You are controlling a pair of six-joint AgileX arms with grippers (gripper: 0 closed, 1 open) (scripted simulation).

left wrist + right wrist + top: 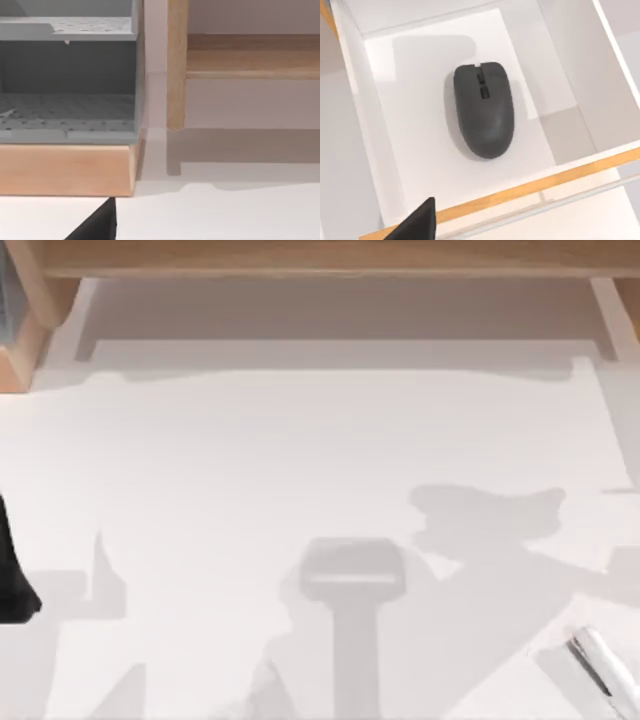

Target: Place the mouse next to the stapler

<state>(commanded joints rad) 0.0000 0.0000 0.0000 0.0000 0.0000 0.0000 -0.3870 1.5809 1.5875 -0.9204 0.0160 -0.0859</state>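
Mouse point(484, 109) lies flat in the open white drawer point(385, 165) just ahead of and below my right jaws point(420, 222), its long axis running away from them, buttons at the far end. I cannot tell whether those jaws are spread or pressed together; my left arm point(12, 575) sits parked at the worktop point(250, 470) edge, farther off, so the right is nearer for the pick

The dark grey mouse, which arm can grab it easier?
Probably the right arm: its wrist camera looks straight down on the dark grey mouse lying in the open white drawer. The left wrist faces a grey shelf unit instead.
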